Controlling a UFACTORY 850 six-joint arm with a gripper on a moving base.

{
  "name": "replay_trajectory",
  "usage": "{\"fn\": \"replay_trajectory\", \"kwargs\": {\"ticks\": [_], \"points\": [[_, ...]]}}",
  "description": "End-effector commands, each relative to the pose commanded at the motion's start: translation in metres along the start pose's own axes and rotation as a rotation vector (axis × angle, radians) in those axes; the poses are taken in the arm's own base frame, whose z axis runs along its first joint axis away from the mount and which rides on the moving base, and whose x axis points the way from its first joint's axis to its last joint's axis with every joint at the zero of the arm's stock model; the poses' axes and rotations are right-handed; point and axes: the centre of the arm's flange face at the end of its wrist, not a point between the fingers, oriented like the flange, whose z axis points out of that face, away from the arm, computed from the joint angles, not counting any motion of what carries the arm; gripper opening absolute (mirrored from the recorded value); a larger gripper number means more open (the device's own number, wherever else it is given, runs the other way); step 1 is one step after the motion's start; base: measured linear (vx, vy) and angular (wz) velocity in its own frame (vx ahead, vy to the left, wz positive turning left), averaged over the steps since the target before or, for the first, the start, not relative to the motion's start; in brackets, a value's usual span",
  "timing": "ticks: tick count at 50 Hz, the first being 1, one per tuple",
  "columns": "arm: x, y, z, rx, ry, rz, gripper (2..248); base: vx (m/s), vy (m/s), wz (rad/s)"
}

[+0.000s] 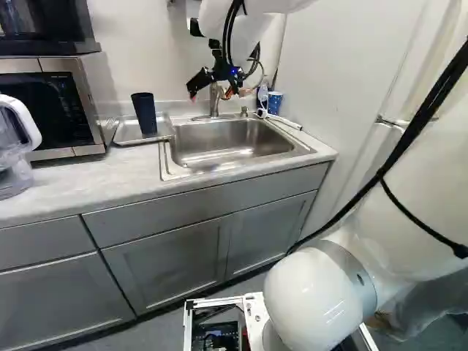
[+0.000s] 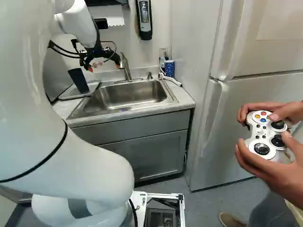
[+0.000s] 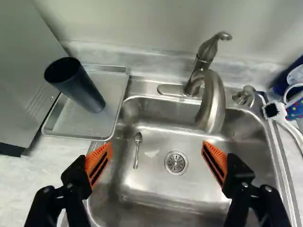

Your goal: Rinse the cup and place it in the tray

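Note:
My gripper point(image 1: 210, 94) hangs above the sink in the left base view. Seen from the wrist, the gripper point(image 3: 157, 150) is open, its orange-padded fingers wide apart over the basin, nothing between them. A dark cup point(image 3: 78, 87) stands on the metal tray point(image 3: 66, 124), beyond one finger and away from both. The same cup point(image 1: 145, 113) shows upright in the left base view. The steel sink point(image 3: 151, 184) holds a small spoon point(image 3: 137, 149) near the drain. A curved faucet point(image 3: 213, 101) rises at the sink's back, ahead of the gripper; no water stream shows.
A microwave point(image 1: 55, 106) and a clear-walled appliance point(image 1: 16, 150) stand on the counter point(image 1: 88, 175). A blue cup point(image 2: 169, 68) and a white hose point(image 1: 281, 121) lie past the sink's other side. A fridge point(image 2: 251, 90) and a person's hands with a controller point(image 2: 267, 135) are at the right.

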Motion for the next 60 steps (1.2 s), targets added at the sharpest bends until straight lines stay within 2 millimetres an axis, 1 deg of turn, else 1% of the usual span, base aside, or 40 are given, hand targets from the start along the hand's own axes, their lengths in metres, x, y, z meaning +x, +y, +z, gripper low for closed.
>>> {"fn": "replay_trajectory", "kwargs": {"ticks": [27,60], "points": [[-0.023,0.034,-0.020,-0.062,0.006,0.060,247,0.000,0.000,0.000],[-0.023,0.034,-0.020,-0.062,0.006,0.060,247,0.000,0.000,0.000]]}}
